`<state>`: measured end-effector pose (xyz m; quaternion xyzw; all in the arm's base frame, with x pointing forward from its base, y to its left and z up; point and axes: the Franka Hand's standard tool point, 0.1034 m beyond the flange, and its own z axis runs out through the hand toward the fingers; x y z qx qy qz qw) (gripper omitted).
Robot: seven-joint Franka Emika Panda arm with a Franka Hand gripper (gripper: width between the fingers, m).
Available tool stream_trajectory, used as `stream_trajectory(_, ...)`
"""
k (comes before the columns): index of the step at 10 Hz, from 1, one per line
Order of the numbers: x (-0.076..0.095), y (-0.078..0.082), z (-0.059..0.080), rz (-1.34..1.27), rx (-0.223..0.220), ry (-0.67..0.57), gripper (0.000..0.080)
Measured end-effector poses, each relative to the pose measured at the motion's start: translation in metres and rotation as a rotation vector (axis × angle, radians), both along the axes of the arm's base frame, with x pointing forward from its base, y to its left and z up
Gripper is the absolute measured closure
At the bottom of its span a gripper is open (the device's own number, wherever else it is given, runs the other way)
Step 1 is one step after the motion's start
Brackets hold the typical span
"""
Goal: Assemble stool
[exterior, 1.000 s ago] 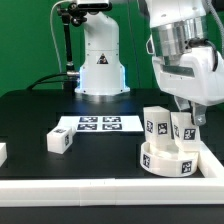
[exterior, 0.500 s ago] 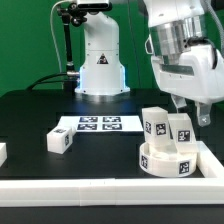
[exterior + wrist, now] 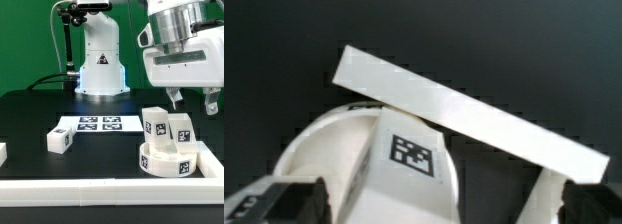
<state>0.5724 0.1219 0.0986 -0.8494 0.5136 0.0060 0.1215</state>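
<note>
The round white stool seat (image 3: 165,160) lies at the exterior view's right, close to the corner of the border rails. Two tagged legs stand on it, one (image 3: 155,124) beside the other (image 3: 180,128), the right-hand one leaning left. A third leg (image 3: 59,141) lies loose on the black table at the left. My gripper (image 3: 193,102) hangs open and empty just above the right-hand leg, touching nothing. In the wrist view the seat (image 3: 340,150) and a tagged leg (image 3: 415,152) show between my spread fingers (image 3: 260,203).
The marker board (image 3: 97,124) lies flat mid-table. White border rails run along the front (image 3: 100,187) and the right (image 3: 212,158); one rail crosses the wrist view (image 3: 473,105). A white piece (image 3: 2,152) is cut off at the left edge. The robot base (image 3: 100,70) stands behind.
My gripper has risen from around the right-hand leg to above it and turned slightly. The leg stays standing on the seat. Nothing else moved.
</note>
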Motion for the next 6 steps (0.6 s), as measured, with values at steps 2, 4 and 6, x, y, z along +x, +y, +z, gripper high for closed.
stream_trajectory(2, -0.0023, 0.0043, 0.0004, 0.301, -0.059, -0.011, 0.015)
stream_trajectory(4, 0.001, 0.0053, 0.0043, 0.513, -0.082, -0.044, 0.015)
stream_trajectory(6, 0.0036, 0.0044, 0.0064, 0.675, -0.095, -0.081, 0.015)
